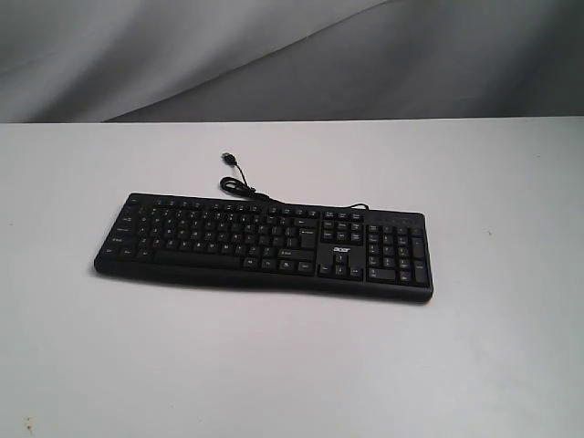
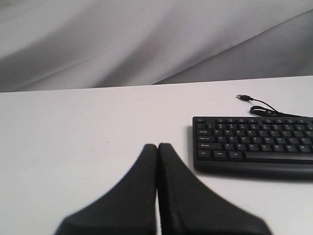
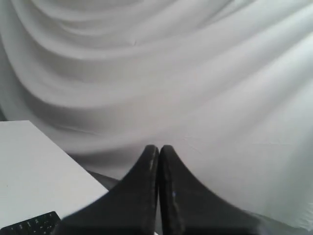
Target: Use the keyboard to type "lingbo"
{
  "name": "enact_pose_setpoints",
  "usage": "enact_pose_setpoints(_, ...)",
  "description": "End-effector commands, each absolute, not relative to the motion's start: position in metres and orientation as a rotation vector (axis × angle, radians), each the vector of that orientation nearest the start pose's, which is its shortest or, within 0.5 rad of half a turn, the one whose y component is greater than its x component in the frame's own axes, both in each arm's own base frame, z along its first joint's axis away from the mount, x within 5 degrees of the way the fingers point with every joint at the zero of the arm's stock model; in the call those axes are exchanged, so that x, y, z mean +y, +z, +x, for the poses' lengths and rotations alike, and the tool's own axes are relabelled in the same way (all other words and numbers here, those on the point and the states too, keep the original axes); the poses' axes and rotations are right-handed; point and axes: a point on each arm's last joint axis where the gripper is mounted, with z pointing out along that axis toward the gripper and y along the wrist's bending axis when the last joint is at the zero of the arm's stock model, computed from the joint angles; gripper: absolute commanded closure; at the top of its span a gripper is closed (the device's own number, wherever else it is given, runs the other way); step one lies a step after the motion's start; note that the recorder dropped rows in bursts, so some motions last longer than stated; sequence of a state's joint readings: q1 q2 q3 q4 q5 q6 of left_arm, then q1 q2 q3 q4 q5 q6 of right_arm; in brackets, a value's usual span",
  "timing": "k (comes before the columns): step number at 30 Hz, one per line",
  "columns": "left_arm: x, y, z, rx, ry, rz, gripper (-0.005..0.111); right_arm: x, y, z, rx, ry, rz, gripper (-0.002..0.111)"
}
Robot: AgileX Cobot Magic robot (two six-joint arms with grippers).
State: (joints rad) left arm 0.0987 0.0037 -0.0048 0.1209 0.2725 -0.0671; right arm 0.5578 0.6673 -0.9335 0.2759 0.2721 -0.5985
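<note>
The long black keyboard (image 1: 265, 246) with white legends and an "acer" logo lies across the middle of the white table, its thin USB cable (image 1: 239, 182) curling behind it. Neither arm shows in the exterior view. In the left wrist view my left gripper (image 2: 157, 146) is shut with nothing in it, hovering over bare table to the side of the keyboard's (image 2: 254, 144) Ctrl end. My right gripper (image 3: 158, 147) is shut and empty too, pointing at the backdrop cloth beyond the table's edge; only a corner of the keyboard (image 3: 32, 223) shows beside it.
The white table (image 1: 292, 365) carries only the keyboard and its cable. A grey draped cloth (image 1: 292, 55) hangs behind the table's far edge. In the right wrist view the table corner (image 3: 34, 166) ends close to that cloth.
</note>
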Motion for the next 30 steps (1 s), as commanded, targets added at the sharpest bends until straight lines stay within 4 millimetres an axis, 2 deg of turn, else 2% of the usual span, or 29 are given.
enact_pose_setpoints(1, 0.008, 0.189, 0.054, 1.748, 0.132, -0.071, 0.106, 0.044, 0.454, 0.059, 1.181, 0.244, -0.624, 0.108)
enact_pose_setpoints(4, 0.008, 0.189, 0.054, 1.748, 0.132, -0.071, 0.106, 0.022, 0.46, 0.027, 1.095, 0.254, -0.549, 0.108)
enact_pose_setpoints(6, 0.008, 0.189, 0.054, 1.748, 0.132, -0.071, 0.106, 0.016, 0.457, 0.021, 1.122, 0.26, -0.524, 0.108)
enact_pose_setpoints(11, 0.008, 0.189, 0.054, 1.748, 0.132, -0.071, 0.106, 0.005, 0.436, 0.03, 1.389, 0.243, -0.401, 0.108)
enact_pose_setpoints(14, 0.008, 0.189, 0.054, 1.748, 0.132, -0.071, 0.106, 0.003, 0.417, 0.04, 1.46, 0.174, -0.298, 0.108)
enact_pose_setpoints(15, 0.008, 0.189, 0.054, 1.748, 0.132, -0.071, 0.106, 0.003, 0.409, 0.042, 1.466, 0.152, -0.258, 0.108)
enact_pose_setpoints(18, 0.008, 0.189, 0.054, 1.748, 0.132, -0.071, 0.106, 0.004, 0.356, 0.051, 1.415, 0.093, -0.1, 0.108)
enact_pose_setpoints(22, 0.008, 0.189, 0.054, 1.748, 0.132, -0.071, 0.106, 0.001, 0.291, 0.05, 1.396, 0.021, -0.026, 0.108)
enact_pose_setpoints(24, 0.008, 0.189, 0.054, 1.748, 0.132, -0.071, 0.106, -0.002, 0.267, 0.051, 1.443, -0.052, -0.029, 0.108)
enact_pose_setpoints(27, 0.008, 0.189, 0.054, 1.748, 0.132, -0.071, 0.106, -0.005, 0.252, 0.046, 1.532, -0.183, -0.092, 0.108)
enact_pose_setpoints(30, 0.008, 0.189, 0.054, 1.748, 0.132, -0.071, 0.106, -0.007, 0.246, 0.045, 1.604, -0.219, -0.107, 0.108)
